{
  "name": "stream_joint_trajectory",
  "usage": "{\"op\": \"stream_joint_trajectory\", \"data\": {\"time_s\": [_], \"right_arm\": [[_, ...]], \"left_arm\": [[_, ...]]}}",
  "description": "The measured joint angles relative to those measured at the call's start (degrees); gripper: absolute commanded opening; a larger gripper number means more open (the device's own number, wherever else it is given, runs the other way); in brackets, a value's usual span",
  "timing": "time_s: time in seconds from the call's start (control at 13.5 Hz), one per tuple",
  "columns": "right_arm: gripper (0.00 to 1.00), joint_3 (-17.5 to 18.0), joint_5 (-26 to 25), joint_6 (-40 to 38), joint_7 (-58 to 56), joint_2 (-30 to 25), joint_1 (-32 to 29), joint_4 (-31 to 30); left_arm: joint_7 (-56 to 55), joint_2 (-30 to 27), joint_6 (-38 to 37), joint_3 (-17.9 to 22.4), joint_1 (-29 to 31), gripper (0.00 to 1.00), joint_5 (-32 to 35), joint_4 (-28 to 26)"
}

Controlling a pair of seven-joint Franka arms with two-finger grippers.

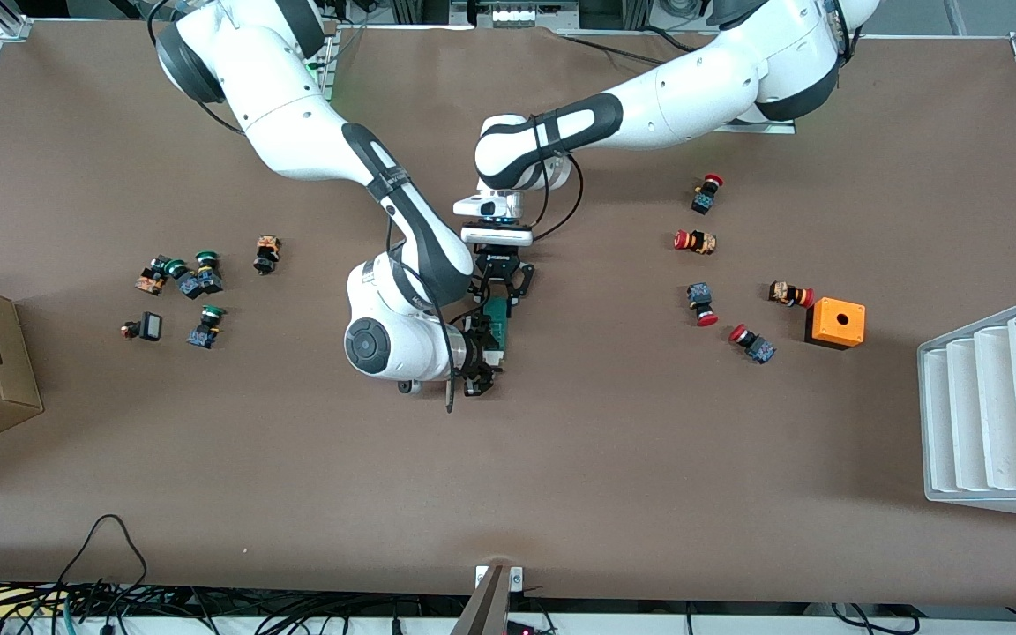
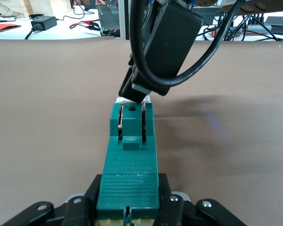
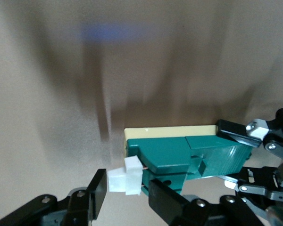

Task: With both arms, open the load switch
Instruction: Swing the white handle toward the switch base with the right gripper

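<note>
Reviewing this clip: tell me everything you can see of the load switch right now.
The load switch is a slim dark-green block of plastic look, with a cream base, a white tab at one end and a hinged slotted top. It is held over the table's middle. The left gripper is shut on one end; the right gripper's fingers flank the white tab at the other end.

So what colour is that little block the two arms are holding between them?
The load switch is dark green with a white tab end; the left wrist view shows it best.

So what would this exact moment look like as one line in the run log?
left gripper: shut on load switch, mid-table | right gripper: fingers around its white tab, not clamped | stage: opening not done
</note>
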Motion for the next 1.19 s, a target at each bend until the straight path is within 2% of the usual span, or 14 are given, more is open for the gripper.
{"op": "stream_joint_trajectory", "data": {"time_s": [0.59,1.19], "right_arm": [[0.29,-0.25,0.01,-0.50,0.35,0.64,-0.16,0.74],[0.26,-0.39,-0.05,-0.99,0.61,0.80,-0.19,1.59]], "left_arm": [[0.00,0.02,-0.09,0.00,-0.05,0.33,0.02,0.00],[0.00,0.03,-0.15,0.00,-0.07,0.33,0.04,0.00]]}}
